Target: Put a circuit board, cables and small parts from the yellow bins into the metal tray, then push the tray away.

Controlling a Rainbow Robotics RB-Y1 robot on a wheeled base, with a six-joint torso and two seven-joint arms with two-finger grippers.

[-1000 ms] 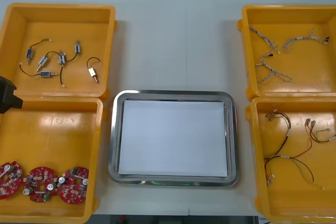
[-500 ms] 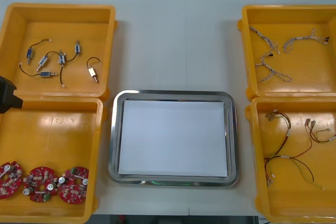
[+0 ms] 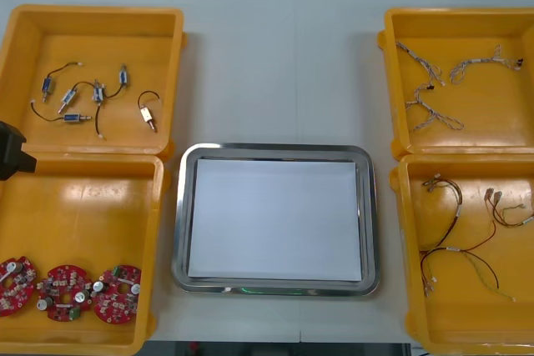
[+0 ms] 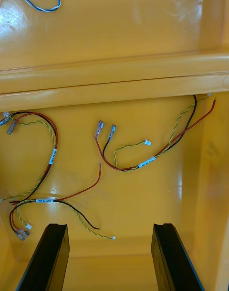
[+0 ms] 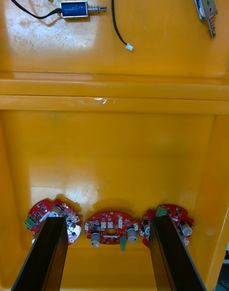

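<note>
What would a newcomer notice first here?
The metal tray, white inside, sits mid-table between four yellow bins. Three red circuit boards line the near left bin, the open left pincer hovering behind them; the open right pincer faces red and yellow cables.

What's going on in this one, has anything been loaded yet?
Nothing is loaded yet. The left gripper hovers open behind the red circuit boards in the near left yellow bin, with nothing between its fingers. The right gripper hovers open over the red and yellow cables in the near right yellow bin. The metal tray between the bins shows just its white inside.
</note>
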